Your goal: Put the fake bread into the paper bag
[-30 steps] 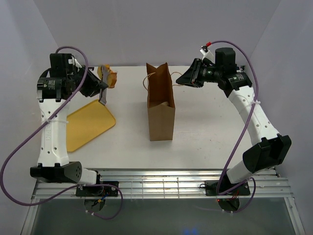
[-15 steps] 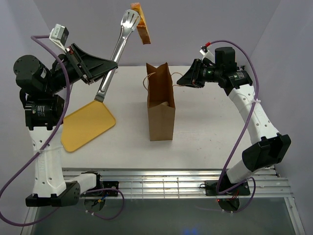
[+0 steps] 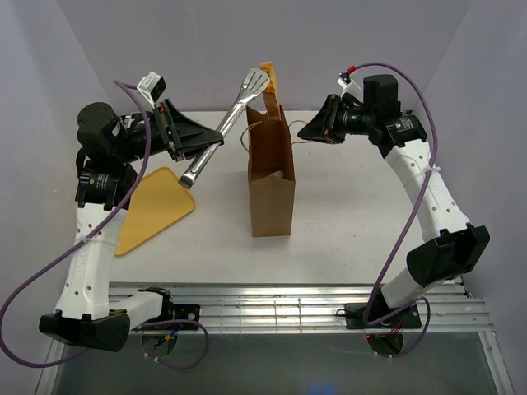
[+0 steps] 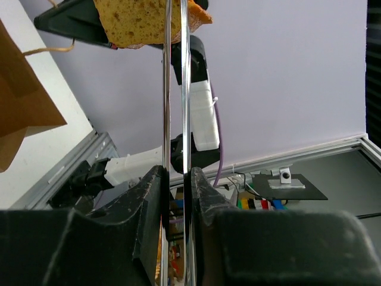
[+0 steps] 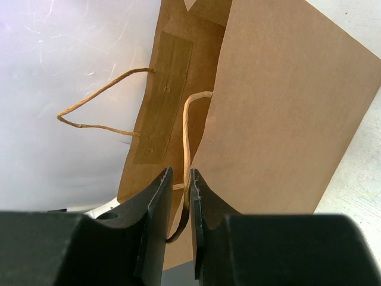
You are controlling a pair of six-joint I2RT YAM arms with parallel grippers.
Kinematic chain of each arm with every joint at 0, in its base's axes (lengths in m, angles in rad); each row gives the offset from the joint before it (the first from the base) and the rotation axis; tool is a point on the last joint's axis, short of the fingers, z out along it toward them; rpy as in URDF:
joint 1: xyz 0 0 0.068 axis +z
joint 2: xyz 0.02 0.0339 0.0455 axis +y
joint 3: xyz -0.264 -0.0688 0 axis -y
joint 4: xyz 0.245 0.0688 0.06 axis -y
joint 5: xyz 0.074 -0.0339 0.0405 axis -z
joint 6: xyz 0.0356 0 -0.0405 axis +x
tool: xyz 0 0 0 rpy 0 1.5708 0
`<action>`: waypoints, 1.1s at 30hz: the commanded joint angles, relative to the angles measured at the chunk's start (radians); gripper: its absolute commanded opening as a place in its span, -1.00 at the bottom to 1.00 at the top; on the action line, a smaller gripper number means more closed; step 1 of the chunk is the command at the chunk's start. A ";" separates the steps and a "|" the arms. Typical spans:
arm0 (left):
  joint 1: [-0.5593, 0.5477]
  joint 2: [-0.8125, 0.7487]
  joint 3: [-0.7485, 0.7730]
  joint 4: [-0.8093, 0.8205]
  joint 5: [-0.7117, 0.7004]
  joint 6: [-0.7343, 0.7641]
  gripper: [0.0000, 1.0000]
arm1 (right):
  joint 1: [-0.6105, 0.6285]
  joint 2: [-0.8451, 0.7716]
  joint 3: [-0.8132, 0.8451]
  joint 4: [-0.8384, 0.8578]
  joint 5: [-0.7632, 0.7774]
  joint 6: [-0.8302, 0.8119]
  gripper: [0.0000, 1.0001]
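My left gripper (image 3: 216, 138) is shut on the handle end of metal tongs (image 3: 229, 123). The tongs pinch a yellowish slice of fake bread (image 3: 268, 82) in the air just above the far rim of the paper bag (image 3: 272, 185). The brown bag stands upright and open mid-table. In the left wrist view my gripper (image 4: 177, 176) clamps the two tong arms (image 4: 175, 89), with the bread (image 4: 140, 21) at their tips. My right gripper (image 3: 303, 132) is shut on the bag's looped handle (image 5: 187, 134). In the right wrist view the gripper (image 5: 178, 179) sits beside the bag (image 5: 286, 119).
A flat yellow tray (image 3: 152, 206) lies on the table at the left, under the left arm. The bag's second handle (image 3: 245, 136) loops out on its left side. Pale walls close in the table on three sides.
My left arm has swung the tongs and bread rightward and higher, from above the table's left side to just over the bag's opening. The right arm has held still.
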 commanded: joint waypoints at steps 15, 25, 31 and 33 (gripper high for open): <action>-0.077 -0.033 -0.114 -0.313 -0.108 0.282 -0.81 | -0.009 0.013 0.062 -0.002 0.013 -0.006 -0.51; -0.089 -0.057 -0.165 -0.362 -0.146 0.330 -0.31 | -0.009 0.011 0.059 -0.003 0.023 -0.005 -0.51; -0.088 -0.057 -0.164 -0.366 -0.154 0.340 -0.19 | -0.009 0.010 0.055 -0.003 0.024 -0.008 -0.51; -0.089 -0.059 -0.164 -0.365 -0.157 0.342 -0.18 | -0.009 0.010 0.055 -0.003 0.024 -0.008 -0.52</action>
